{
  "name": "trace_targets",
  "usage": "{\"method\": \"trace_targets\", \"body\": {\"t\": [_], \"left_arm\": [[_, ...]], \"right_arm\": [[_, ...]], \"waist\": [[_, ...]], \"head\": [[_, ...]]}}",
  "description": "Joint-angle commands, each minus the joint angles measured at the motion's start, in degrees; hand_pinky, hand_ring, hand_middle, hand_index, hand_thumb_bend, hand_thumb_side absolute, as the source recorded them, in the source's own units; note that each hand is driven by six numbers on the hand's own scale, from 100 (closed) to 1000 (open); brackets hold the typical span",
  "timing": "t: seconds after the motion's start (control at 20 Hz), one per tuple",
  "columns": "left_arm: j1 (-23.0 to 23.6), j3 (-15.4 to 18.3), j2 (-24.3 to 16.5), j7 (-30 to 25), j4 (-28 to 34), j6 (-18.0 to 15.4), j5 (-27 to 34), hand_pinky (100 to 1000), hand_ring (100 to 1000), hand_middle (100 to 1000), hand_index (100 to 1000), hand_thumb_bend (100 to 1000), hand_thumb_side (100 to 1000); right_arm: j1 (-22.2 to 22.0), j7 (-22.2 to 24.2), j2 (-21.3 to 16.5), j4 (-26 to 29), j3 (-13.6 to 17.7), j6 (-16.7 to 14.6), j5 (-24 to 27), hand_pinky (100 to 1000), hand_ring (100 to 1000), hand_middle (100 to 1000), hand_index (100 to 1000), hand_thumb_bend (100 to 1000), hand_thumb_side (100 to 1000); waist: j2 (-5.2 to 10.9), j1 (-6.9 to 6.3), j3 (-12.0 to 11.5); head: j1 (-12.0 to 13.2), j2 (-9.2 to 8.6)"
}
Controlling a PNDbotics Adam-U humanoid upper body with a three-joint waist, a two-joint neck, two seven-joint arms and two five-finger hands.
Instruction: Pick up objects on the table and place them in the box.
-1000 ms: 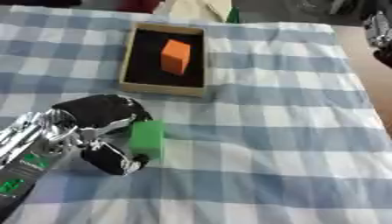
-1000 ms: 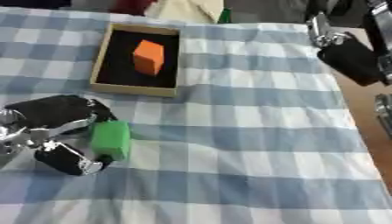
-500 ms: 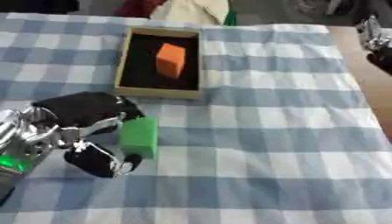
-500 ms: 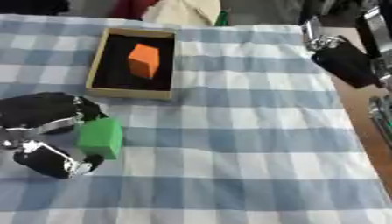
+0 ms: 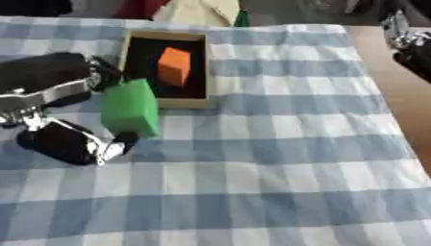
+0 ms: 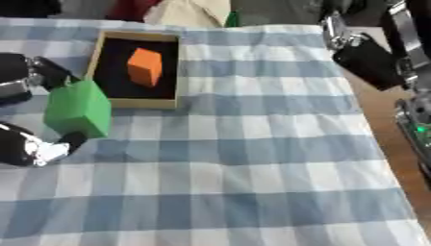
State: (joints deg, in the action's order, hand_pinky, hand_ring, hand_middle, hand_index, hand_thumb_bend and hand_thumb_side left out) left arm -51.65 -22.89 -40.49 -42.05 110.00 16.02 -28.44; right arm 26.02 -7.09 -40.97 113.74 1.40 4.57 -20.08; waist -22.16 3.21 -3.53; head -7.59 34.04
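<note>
Left hand (image 5: 63, 110), black with silver joints, comes in from the left side and grips a bright green rectangular block (image 5: 131, 108). Fingers (image 5: 93, 79) curl over the block's far top edge, thumb (image 5: 76, 144) presses at its near lower corner; the block is pinched between them, standing roughly upright with a slight tilt.

Compared with one second ago: the block then sat low in the hand, well on the near side of the box, over the blue-and-white checked cloth. Half a second ago it was still lower than now. Now it is held just beside the box's near left corner, its far edge overlapping the cardboard rim in the left eye view. Whether it touches the rim, I cannot tell. The whole view has also shifted between frames, so part of this change is camera motion.

Shallow open cardboard box with a dark interior (image 5: 198, 69) lies on the far left part of the table (image 5: 278, 158), which is covered by the checked cloth. Inside the box rests an orange block (image 5: 173, 66), as it did in both earlier frames, towards the box's far half.

Right hand (image 6: 366, 55) shows at the far right edge, over the table's right border, apart from both blocks. Its fingers are not clear enough to judge open or closed.
</note>
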Motion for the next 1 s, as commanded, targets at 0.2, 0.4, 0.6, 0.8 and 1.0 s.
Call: {"method": "trace_targets", "body": {"t": [0.2,0.4,0.6,0.8,1.0], "left_arm": [[-5.22,1.16,0.33,2.38,-6.73,-1.65,-0.78,766,686,611,798,100,388],[-8.01,1.55,2.46,4.78,-13.18,-3.12,-4.16,767,688,613,799,100,377],[-10.41,2.25,4.82,7.72,-20.88,-5.59,-9.16,769,690,612,796,100,346],[-11.67,2.85,6.62,10.46,-28.39,-8.76,-15.4,771,693,612,793,100,323],[-12.02,3.45,7.75,12.3,-33.49,-11.26,-18.86,771,693,612,792,100,313]], "right_arm": [[1.31,0.53,-1.06,0.85,0.27,-0.03,0.06,859,779,648,777,100,775],[1.92,0.97,-1.05,0.85,0.0,-0.14,0.24,858,779,647,778,100,777],[2.74,1.3,-0.87,0.85,-0.21,-0.31,0.46,858,778,647,778,100,777],[3.25,1.5,-0.72,0.85,-0.32,-0.43,0.65,858,778,646,777,100,779],[3.5,1.57,-0.56,0.85,-0.38,-0.48,0.84,859,778,647,778,100,782]], "waist": [[0.67,-0.28,1.38],[0.14,-0.25,2.58],[-0.47,-0.03,3.88],[-1.04,0.14,4.93],[-1.44,0.21,5.31]], "head": [[1.5,-0.65],[2.67,-1.24],[3.53,-1.89],[4.05,-2.44],[4.32,-2.89]]}}
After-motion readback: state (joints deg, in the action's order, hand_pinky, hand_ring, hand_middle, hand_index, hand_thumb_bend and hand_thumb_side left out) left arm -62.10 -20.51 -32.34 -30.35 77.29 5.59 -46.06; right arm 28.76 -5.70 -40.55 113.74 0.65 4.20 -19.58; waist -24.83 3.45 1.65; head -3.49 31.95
